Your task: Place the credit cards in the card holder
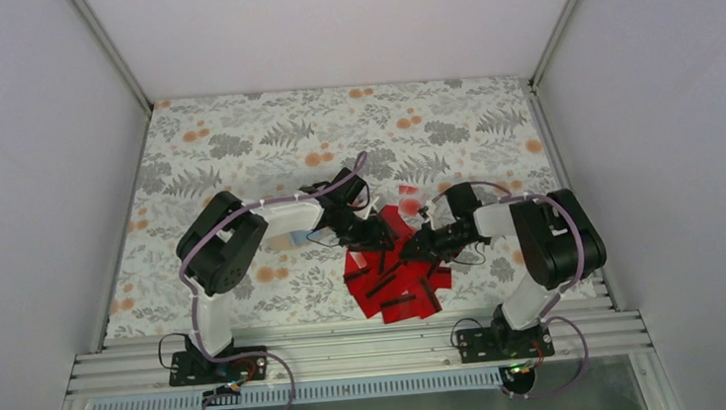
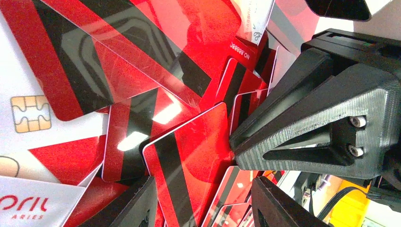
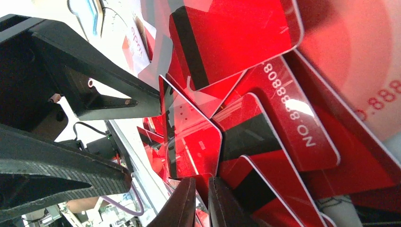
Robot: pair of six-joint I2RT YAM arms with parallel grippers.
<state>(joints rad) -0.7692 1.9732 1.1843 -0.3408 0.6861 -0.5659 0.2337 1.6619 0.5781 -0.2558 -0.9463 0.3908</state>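
Several red credit cards (image 1: 398, 283) with black stripes lie in an overlapping pile on the cloth between both arms. My right gripper (image 3: 202, 179) reaches in from the right and is shut on the edge of one red card (image 3: 196, 137), which stands tilted up off the pile. That same card (image 2: 189, 158) lies between the fingers of my left gripper (image 2: 203, 184), which is open and straddles it. In the top view the left gripper (image 1: 382, 235) and the right gripper (image 1: 420, 247) meet tip to tip over the pile. The card holder lies under my left arm, left of the pile.
A floral cloth (image 1: 235, 147) covers the table, with white walls on three sides. A pale card with a red blot (image 1: 408, 197) lies just behind the pile. An aluminium rail (image 1: 352, 350) runs along the near edge.
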